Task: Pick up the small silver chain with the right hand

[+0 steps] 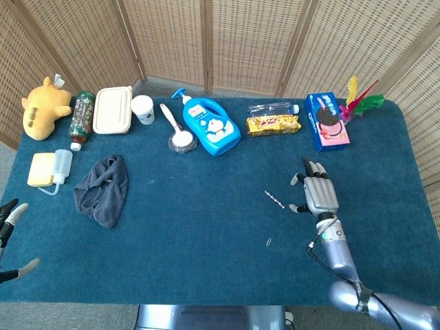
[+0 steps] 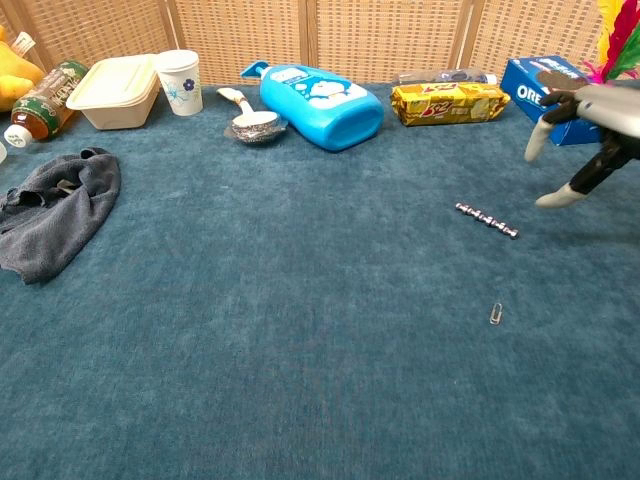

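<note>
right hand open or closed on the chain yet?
Open. The right hand has its fingers spread with nothing in them; the small silver chain lies flat on the table, apart from the hand, on its thumb side.

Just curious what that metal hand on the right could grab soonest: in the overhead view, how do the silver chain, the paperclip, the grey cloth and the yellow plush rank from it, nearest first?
From the right hand:
1. Silver chain, just to its left.
2. Paperclip, left and nearer the table's front edge.
3. Grey cloth, far left.
4. Yellow plush, far-left back corner.
</note>
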Action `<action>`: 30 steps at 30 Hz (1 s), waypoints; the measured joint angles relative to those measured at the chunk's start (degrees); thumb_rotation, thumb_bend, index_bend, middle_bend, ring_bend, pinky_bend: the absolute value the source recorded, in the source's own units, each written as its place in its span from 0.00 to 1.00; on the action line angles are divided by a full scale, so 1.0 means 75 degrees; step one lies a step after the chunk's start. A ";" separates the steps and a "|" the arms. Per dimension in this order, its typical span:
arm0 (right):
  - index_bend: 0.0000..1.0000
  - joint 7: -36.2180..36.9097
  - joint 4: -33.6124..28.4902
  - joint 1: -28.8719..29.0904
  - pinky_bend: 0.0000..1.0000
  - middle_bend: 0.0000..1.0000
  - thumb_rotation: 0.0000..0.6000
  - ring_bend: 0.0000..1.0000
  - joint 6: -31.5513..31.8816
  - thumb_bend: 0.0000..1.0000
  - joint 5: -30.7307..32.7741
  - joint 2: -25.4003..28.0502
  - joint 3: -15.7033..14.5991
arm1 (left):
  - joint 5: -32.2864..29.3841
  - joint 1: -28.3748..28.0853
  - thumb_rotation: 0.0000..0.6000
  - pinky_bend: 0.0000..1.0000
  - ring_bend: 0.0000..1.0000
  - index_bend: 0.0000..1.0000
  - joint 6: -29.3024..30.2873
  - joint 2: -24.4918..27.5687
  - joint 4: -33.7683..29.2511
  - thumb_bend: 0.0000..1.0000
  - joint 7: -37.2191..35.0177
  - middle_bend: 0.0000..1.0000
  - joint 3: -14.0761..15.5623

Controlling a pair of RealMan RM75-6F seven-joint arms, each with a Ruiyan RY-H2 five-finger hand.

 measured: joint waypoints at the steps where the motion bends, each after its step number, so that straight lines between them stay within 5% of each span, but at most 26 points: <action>1: 0.43 -0.0064 0.0068 0.0058 0.00 0.00 1.00 0.00 -0.0021 0.15 0.0113 -0.0078 0.0006 | -0.0016 -0.0003 1.00 0.00 0.00 0.00 -0.0009 0.0012 -0.0002 0.21 -0.0023 0.00 -0.0002; 8: 0.51 -0.0325 0.0339 0.0378 0.00 0.00 1.00 0.00 -0.0071 0.19 0.0643 -0.0455 0.0031 | -0.0075 -0.0018 1.00 0.00 0.00 0.00 -0.0048 0.0069 -0.0002 0.21 -0.0142 0.00 -0.0011; 30: 0.51 -0.1192 0.0833 0.1318 0.00 0.00 1.00 0.00 0.0116 0.25 0.2244 -0.1314 0.0429 | -0.0162 -0.0110 1.00 0.00 0.00 0.00 -0.0232 0.0142 0.0054 0.21 -0.0368 0.00 -0.0016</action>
